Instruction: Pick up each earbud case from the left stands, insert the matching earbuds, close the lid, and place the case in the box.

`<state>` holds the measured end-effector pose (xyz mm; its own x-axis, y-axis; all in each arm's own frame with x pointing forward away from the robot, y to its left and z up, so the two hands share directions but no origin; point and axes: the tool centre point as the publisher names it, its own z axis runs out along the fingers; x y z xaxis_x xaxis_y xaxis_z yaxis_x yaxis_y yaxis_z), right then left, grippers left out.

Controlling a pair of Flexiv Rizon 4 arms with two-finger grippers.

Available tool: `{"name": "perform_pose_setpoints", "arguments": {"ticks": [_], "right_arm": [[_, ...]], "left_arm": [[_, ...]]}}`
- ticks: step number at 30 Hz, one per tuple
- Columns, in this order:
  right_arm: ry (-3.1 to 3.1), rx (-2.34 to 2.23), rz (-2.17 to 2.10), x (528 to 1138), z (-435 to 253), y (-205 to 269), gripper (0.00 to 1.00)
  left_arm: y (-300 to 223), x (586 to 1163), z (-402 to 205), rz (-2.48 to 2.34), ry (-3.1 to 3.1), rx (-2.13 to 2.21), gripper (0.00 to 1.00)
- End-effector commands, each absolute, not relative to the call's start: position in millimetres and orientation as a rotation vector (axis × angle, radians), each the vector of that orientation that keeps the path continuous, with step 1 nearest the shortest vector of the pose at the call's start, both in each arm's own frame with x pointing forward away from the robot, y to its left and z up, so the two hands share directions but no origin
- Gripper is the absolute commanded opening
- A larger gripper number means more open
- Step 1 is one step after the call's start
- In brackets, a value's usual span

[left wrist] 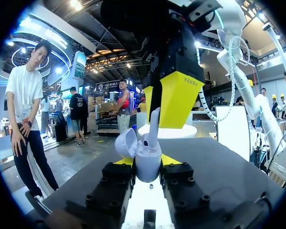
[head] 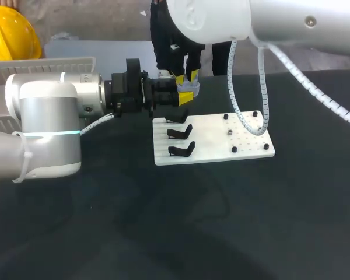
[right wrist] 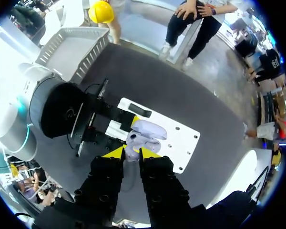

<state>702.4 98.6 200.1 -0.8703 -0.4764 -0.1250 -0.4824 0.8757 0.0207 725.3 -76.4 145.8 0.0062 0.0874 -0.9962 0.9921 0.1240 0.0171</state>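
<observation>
My left gripper (left wrist: pixel 148 161) is shut on a pale lavender earbud case (left wrist: pixel 148 164), held level with its lid (left wrist: pixel 126 143) hinged open. Directly above it, my right gripper (right wrist: pixel 130 153) points down, shut on a white earbud (left wrist: pixel 154 125) whose lower end sits in the case's opening. From the right wrist, the open case (right wrist: pixel 150 131) lies just ahead of the yellow fingertips, with the left gripper's black body beside it. In the head view both grippers meet at the white plate's far left corner: left gripper (head: pixel 184 99), right gripper (head: pixel 186 87).
A white plate (head: pixel 245 140) lies mid-table with three black stands (head: pixel 181 134) on its left side and small black pegs on its right. A grey slatted box (head: pixel 46 67) stands at the far left behind my left arm.
</observation>
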Motion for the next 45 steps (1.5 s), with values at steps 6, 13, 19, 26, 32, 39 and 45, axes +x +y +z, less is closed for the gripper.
{"name": "perform_pose_setpoints", "arguments": {"ticks": [6,13,19,26,32,39,45], "right_arm": [[2.933,-0.748,0.082,705,198,101,0.00],[2.934,-0.739,0.084,708,196,101,0.00],[2.932,-0.734,0.085,710,194,101,0.00],[2.930,-0.738,0.093,712,193,102,0.00],[2.934,-0.751,0.091,713,189,103,0.00],[2.941,-0.760,0.082,714,187,102,0.00],[2.943,-0.792,0.068,714,183,103,0.00]], "left_arm": [[-77,724,145,-1.059,1.317,1.178,0.00],[-77,724,145,-1.059,1.317,1.178,0.00],[-77,724,145,-1.059,1.317,1.178,0.00],[-77,724,145,-1.059,1.317,1.178,0.00],[-77,724,145,-1.059,1.317,1.178,0.00],[-77,724,145,-1.059,1.317,1.178,0.00],[-77,724,145,-1.059,1.317,1.178,0.00]]}}
